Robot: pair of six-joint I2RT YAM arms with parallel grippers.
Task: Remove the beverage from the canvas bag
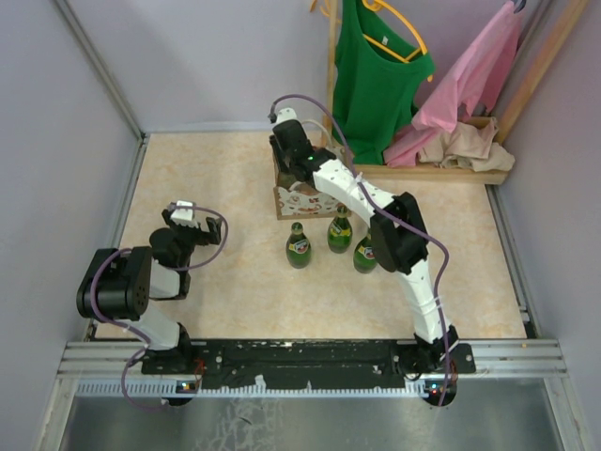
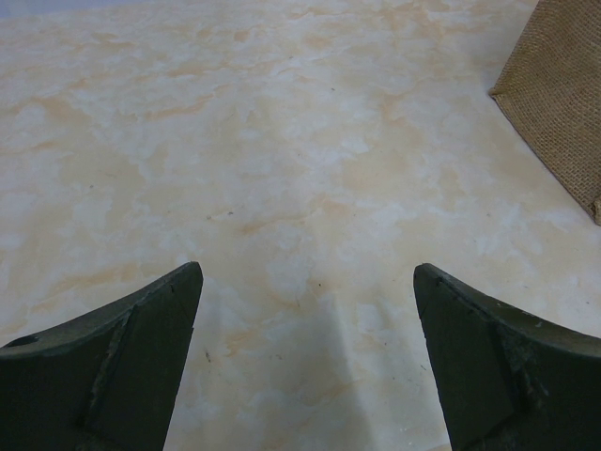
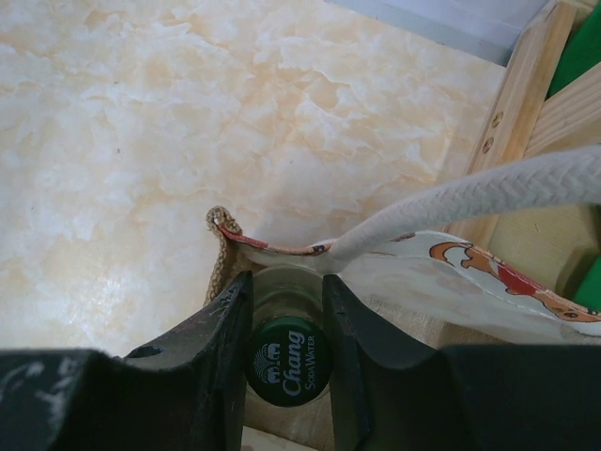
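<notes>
The canvas bag stands at the back middle of the table, its patterned white-and-red panel facing the arms. My right gripper reaches down into the bag's corner and is shut on the neck of a green glass bottle, the beverage, whose green cap reads "Chang Soda Water". A white looped handle crosses just above the fingers. In the top view the right wrist covers the bag's mouth and hides that bottle. My left gripper hangs open over bare table, the bag's burlap corner to its right.
Three green bottles stand on the table just in front of the bag. A wooden clothes rack with green and pink garments fills the back right, close behind the bag. Grey walls enclose the table.
</notes>
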